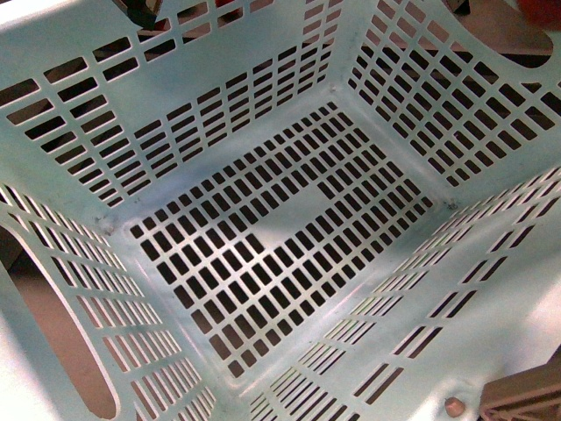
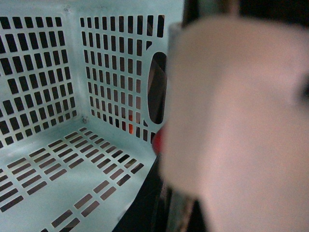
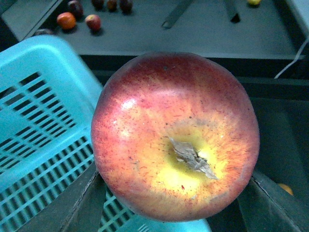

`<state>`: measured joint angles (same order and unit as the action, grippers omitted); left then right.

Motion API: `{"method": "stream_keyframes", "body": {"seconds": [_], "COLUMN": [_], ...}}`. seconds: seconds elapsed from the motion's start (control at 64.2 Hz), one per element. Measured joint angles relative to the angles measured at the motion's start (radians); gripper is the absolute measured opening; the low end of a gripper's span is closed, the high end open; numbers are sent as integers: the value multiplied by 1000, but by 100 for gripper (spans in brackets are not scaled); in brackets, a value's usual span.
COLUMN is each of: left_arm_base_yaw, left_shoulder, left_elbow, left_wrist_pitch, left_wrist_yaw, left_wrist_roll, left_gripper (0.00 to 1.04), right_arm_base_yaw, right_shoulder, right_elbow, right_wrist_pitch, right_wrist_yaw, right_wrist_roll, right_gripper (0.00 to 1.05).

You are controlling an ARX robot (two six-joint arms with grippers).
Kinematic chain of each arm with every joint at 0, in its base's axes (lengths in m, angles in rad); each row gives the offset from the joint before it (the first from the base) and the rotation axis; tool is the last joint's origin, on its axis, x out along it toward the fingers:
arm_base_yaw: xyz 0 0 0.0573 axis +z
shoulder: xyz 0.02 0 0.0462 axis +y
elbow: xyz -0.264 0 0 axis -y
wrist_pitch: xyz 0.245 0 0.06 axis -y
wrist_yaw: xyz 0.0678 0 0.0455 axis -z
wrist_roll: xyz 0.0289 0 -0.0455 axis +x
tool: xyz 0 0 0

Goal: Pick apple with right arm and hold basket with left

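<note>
Front view: the mint basket (image 1: 79, 132) fills the frame, showing just its slotted floor and walls. Left wrist view: one inside corner of the basket shows. A pale blur (image 2: 241, 125) near the lens covers the rest, so whether the left gripper is open or closed cannot be told. Right wrist view: the right gripper (image 3: 176, 203) clamps the apple (image 3: 174, 135) between dark fingers (image 3: 82, 203), just by the basket's rim. Small fruits (image 3: 93, 21) lie close together, near an edge of the dark table (image 3: 203, 29).
</note>
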<state>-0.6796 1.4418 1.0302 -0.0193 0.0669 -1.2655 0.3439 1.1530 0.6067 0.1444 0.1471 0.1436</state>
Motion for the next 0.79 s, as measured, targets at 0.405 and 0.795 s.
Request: {"method": "stream_keyframes", "body": {"seconds": [0.405,0.795], "left_arm_base_yaw": [0,0], "left_shoulder": [0,0], "left_elbow": [0,1], "left_wrist_pitch": [-1,-1], "left_wrist_yaw": [-7,4], "left_wrist_roll": [13,5], "left_gripper": [7,7], "right_arm_base_yaw": [-71,-184], "right_shoulder": [-130,-423], "right_elbow": [-31,-341], "right_wrist_pitch": [-39,312], "right_wrist_yaw": [129,6], "right_wrist_roll": [47,-108], "right_gripper": [96,57]}}
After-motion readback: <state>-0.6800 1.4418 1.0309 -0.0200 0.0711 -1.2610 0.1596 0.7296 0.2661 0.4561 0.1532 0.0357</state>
